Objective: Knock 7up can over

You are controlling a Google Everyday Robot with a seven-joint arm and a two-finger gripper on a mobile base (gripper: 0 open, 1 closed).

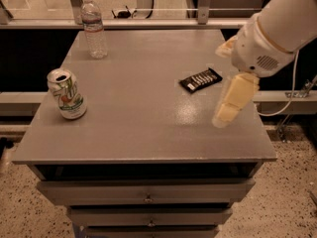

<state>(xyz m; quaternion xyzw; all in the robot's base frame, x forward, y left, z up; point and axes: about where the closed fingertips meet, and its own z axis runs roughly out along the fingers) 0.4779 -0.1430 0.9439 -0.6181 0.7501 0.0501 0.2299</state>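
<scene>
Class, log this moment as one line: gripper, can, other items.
gripper: above right side of table, apart from can | 7up can: upright, front left | water bottle: upright, back left | dark bar: flat, centre-right | knock: not yet done

Grey table (pixel 143 118), 7up can (pixel 67 94), bottle (pixel 93 26), snack bar (pixel 200 80), tool (pixel 229 103) above right

Can (pixel 67 94) stands near the table's (pixel 143 133) left edge, bottle (pixel 94 28) behind it at the far left corner, snack bar (pixel 200 80) right of centre; the gripper (pixel 229 103) hangs over the right side, nearer than the bar
</scene>
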